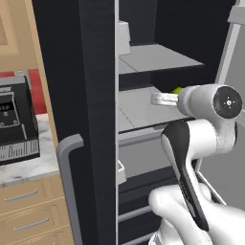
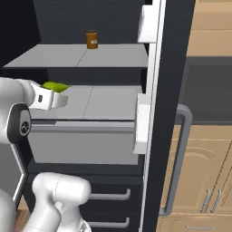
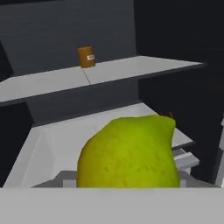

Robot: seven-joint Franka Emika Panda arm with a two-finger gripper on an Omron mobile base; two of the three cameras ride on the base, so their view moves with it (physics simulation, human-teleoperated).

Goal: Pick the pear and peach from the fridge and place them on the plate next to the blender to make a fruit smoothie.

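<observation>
The yellow-green pear (image 3: 129,153) sits big and close in the hand view, right at the gripper, with the fingertips showing on either side. From the base views, my gripper (image 2: 61,94) (image 1: 173,94) reaches into the open fridge (image 2: 104,102) over its middle grey shelf, shut on the pear (image 2: 55,85) (image 1: 178,90), of which only a green edge shows past the white hand. The peach, the plate and the blender are out of view.
An orange-brown jar (image 2: 92,39) (image 3: 86,57) stands on the upper shelf at the back. The open black fridge doors flank the arm, one with a grey bar handle (image 1: 69,182), the other with white bins (image 2: 142,122). A black appliance (image 1: 14,119) sits on the counter at left.
</observation>
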